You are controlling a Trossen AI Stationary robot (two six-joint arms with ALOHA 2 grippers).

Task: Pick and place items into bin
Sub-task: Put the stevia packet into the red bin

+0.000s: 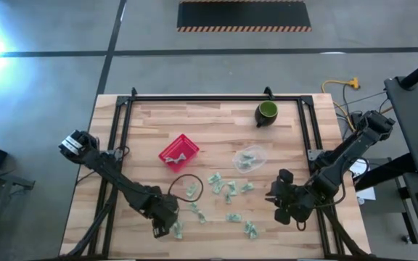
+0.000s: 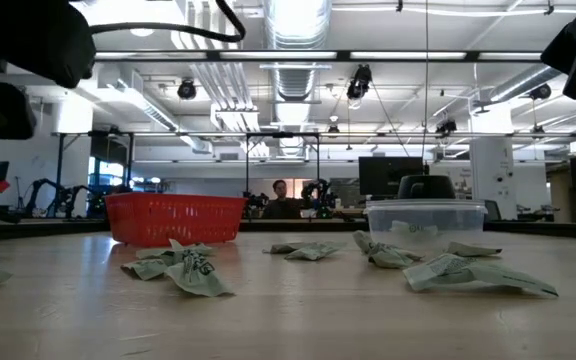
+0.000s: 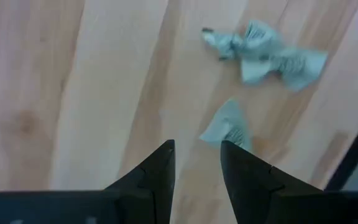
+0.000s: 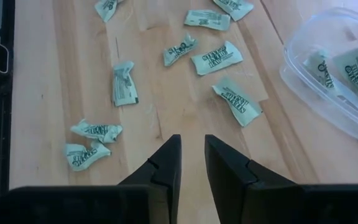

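Observation:
Several small pale green-and-white crinkly wrapped items (image 1: pixel 223 190) lie loose on the wooden table between my two grippers; they also show in the low view (image 2: pixel 193 272). A few more items sit inside a clear plastic bin (image 1: pixel 250 158) (image 4: pixel 334 68). My left gripper (image 1: pixel 169 221) (image 3: pixel 197 149) hovers near the table's near-left part, open by a narrow gap and empty, with one item (image 3: pixel 229 124) just ahead of its fingers. My right gripper (image 1: pixel 273 199) (image 4: pixel 192 140) hovers right of the scattered items, pointing toward them, open by a narrow gap and empty.
A red mesh basket (image 1: pixel 178 152) (image 2: pixel 175 218) stands left of the clear bin. A dark green cup (image 1: pixel 267 112) sits near the far edge. A black cable loop (image 1: pixel 186 185) sticks out from my left arm, above the table. Black frame rails (image 1: pixel 125 123) run along the table's sides.

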